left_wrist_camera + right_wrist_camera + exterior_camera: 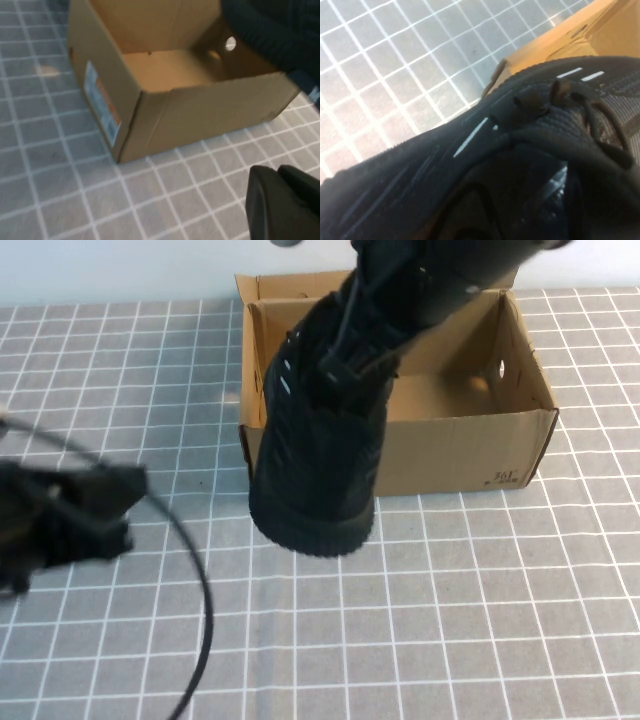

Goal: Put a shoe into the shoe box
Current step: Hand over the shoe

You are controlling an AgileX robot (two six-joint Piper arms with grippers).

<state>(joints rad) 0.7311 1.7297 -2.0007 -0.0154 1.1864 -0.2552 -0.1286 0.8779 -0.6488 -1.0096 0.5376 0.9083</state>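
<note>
Nearest us, the shoe hangs from the right gripper, which pinches its collar, its long axis tilted, sole end overhanging the left part of the shoe box's front wall. We judge it must travel back and rightward; our left gripper sits low-left, fingers unreadable.

In the high view the shoe hides the left part of the shoe box's front wall, while the right gripper is lost against the dark shoe and its arm is cut off by the top edge. The left gripper is a dark blur cut off by the left edge. In the right wrist view the shoe covers most of the box, whose corner alone shows.
</note>
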